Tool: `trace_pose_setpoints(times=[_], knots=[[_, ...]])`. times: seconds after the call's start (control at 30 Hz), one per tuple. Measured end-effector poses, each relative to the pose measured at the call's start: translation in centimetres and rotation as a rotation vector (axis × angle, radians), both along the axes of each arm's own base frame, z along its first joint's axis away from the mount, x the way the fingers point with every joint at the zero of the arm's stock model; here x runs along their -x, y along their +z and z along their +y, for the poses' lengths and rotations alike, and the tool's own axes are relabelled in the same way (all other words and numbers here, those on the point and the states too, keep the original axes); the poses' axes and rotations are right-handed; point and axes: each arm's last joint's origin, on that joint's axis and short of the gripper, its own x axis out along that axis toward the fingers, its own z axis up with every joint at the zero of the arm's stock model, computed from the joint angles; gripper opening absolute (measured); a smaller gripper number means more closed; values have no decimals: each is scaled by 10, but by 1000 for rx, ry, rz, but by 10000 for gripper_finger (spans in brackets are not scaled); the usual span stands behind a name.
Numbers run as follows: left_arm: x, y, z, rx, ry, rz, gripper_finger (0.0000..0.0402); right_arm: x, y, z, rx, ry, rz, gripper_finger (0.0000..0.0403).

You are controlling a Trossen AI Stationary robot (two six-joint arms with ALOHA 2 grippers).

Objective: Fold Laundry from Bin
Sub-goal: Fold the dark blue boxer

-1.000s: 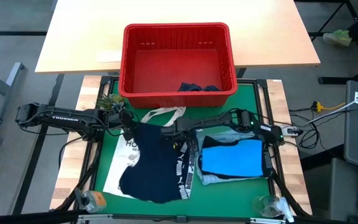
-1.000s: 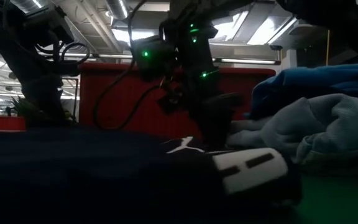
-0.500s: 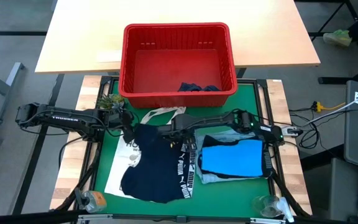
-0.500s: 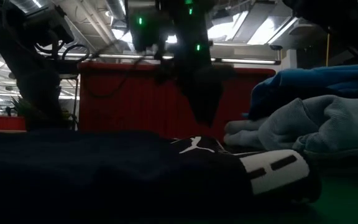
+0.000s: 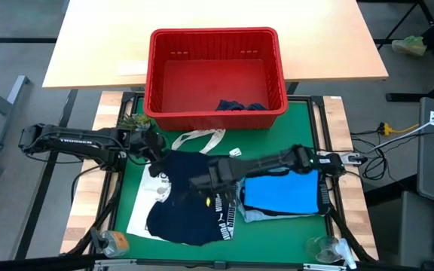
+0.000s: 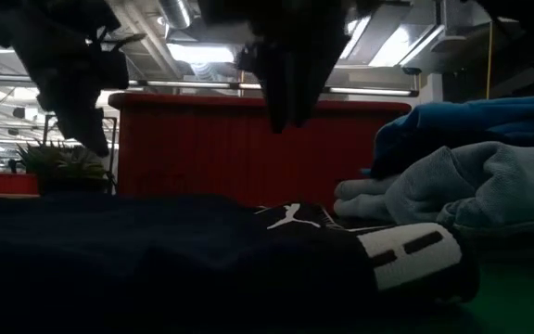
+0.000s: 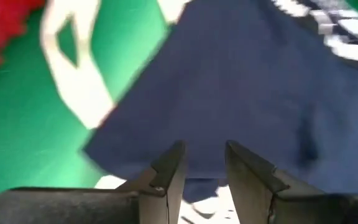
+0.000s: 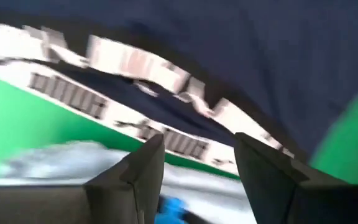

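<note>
Grey floor [image 5: 21,30], bright ceiling lights [image 6: 188,51]

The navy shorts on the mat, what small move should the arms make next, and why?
Probably lower the right gripper onto the navy shorts and pinch an edge. Both grippers, the left gripper too, hover open and empty above them, and the shorts lie spread but unfolded beside the bright blue shirt.

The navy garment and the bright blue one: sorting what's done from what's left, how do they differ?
The navy garment lies spread out on the left half of the green mat, partly over a white tote bag; the bright blue one is folded into a neat rectangle on the right, on top of a pale garment. The navy one has white lettered bands; the blue one looks plain. Both lie outside the red bin.
</note>
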Motion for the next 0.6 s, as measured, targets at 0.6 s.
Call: trace_pose_setpoints(times=[0.6], knots=[[-1, 9, -60, 335, -476, -61, 162, 41, -6, 168, -176, 430, -201, 193]])
